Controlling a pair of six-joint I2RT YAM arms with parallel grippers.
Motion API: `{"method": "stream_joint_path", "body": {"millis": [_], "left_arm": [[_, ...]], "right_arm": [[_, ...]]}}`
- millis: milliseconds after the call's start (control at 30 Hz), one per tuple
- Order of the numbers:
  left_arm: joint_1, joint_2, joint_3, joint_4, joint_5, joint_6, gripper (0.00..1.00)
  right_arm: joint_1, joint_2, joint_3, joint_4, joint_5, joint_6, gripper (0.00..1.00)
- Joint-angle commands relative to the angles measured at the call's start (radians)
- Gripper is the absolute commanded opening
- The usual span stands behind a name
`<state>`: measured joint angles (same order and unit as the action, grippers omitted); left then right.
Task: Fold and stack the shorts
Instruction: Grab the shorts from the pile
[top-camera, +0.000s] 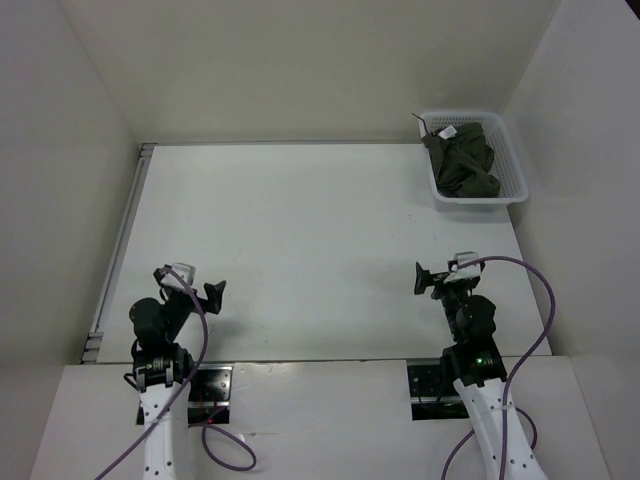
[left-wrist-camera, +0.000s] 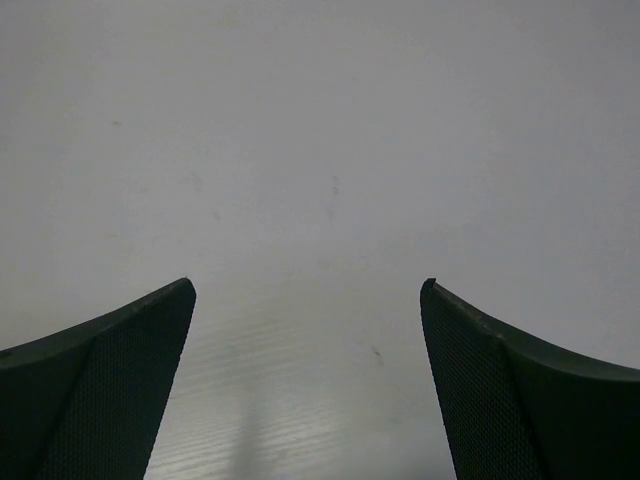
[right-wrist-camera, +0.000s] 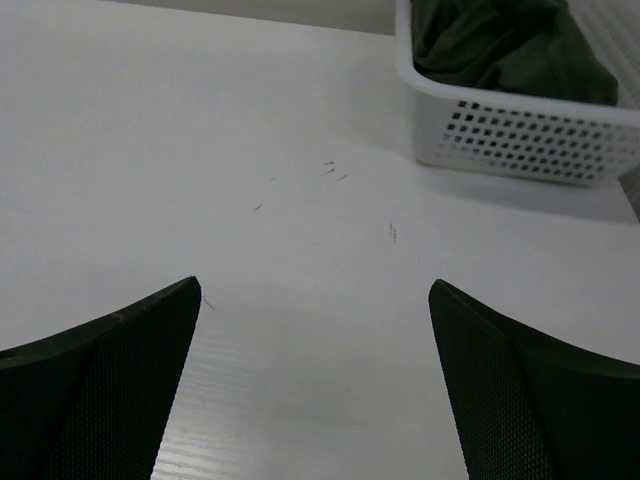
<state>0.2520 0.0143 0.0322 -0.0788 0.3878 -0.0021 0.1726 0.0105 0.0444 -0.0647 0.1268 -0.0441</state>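
Presently the task stands at its first step, retrieval. The white table (top-camera: 300, 230) is the work surface. At its far right corner sits the white mesh basket (top-camera: 478, 199), and the dark olive shorts (top-camera: 466, 162) lie bunched and wrinkled inside it, unfolded. Both arms sit near their bases, well apart from the basket. Left gripper (left-wrist-camera: 308, 290): jaws spread wide, nothing between them. Right gripper (right-wrist-camera: 315, 287): likewise spread and empty, facing the basket. Judgement: the nearer right arm should reach into the basket, pinch the cloth and lift it onto the table for flattening.
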Motion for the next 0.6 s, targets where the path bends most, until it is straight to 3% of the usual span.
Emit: {"method": "stream_joint_path", "body": {"millis": [0,67,133,167,200,233,267,300,367,467,567], "left_arm": [[-0.002,-0.024,0.081,-0.12,0.355,0.002,1.0],[-0.002,-0.024,0.127,-0.241,0.555,0.002,1.0],[-0.002,-0.024,0.127,-0.352,0.605,0.002,1.0],[-0.002,-0.024,0.108,-0.267,0.553,0.002,1.0],[-0.002,-0.024,0.098,-0.186,0.515,0.002,1.0],[-0.002,-0.024,0.084,-0.015,0.476,0.002,1.0],[-0.002,-0.024,0.074,0.064,0.414,0.002,1.0],[-0.002,-0.024,0.074,0.126,0.398,0.002,1.0],[-0.011,-0.013,0.101,0.218,0.398,0.002,1.0],[-0.032,0.045,0.179,0.228,0.398,0.002,1.0],[-0.057,0.253,0.25,0.228,0.398,0.002,1.0]], "right_arm": [[0.007,-0.02,-0.025,0.118,-0.185,-0.221,0.99],[0.007,-0.02,-0.025,0.216,-0.259,-0.29,0.99],[0.007,-0.02,-0.025,0.253,-0.272,-0.318,1.0],[0.007,-0.02,0.045,-0.011,-0.464,-0.927,1.0],[0.007,-0.02,0.046,-0.135,-0.542,-1.266,1.0],[0.007,-0.02,0.023,-0.151,-0.543,-1.447,1.0],[0.007,-0.02,0.006,-0.106,-0.527,-1.512,1.0],[0.007,-0.02,-0.023,0.148,-0.518,-1.382,1.0],[0.007,-0.011,-0.034,0.36,-0.592,-1.253,1.0],[0.016,0.054,0.109,0.28,-0.743,-1.22,1.0],[0.016,0.318,0.306,0.338,-0.679,-1.098,1.0]]}}
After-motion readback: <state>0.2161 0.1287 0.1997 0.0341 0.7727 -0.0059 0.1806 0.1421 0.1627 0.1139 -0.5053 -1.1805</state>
